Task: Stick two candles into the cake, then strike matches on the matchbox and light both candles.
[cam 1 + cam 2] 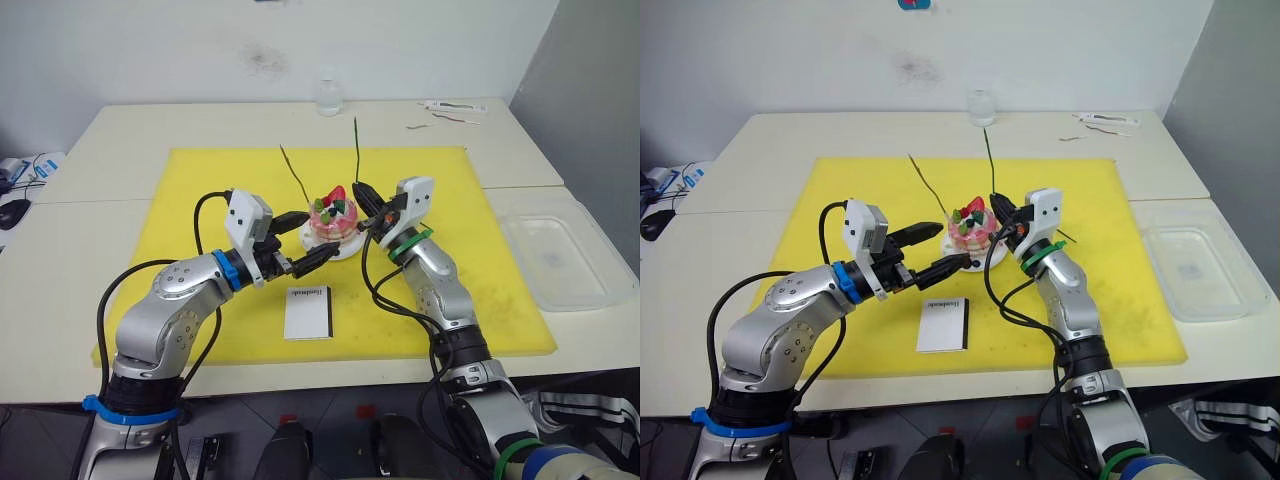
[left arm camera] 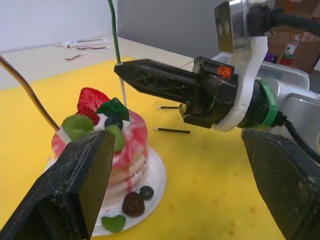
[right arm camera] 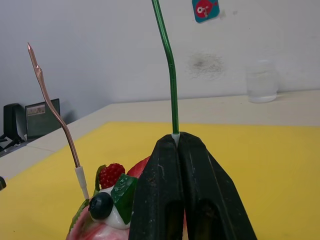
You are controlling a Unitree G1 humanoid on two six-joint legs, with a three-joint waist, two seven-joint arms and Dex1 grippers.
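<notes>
The pink cake (image 1: 333,218) sits on its white plate (image 2: 155,172) in the middle of the yellow mat. A tan candle (image 1: 296,175) stands in the cake's left side, leaning left. My right gripper (image 1: 362,192) is shut on the pale lower end of the green candle (image 1: 356,150), holding it upright over the cake's right side; its tip reaches the topping. My left gripper (image 1: 320,236) is open just in front-left of the cake, with nothing in it. The white matchbox (image 1: 308,312) lies flat nearer to me. Two dark matches (image 2: 172,131) lie on the mat to the right of the cake.
The yellow mat (image 1: 200,190) covers the table's centre. A clear plastic tray (image 1: 560,258) lies to the right of it. A small glass jar (image 1: 329,95) stands at the back edge, with a tube and scraps (image 1: 455,108) at the back right. A mouse (image 1: 12,212) lies far left.
</notes>
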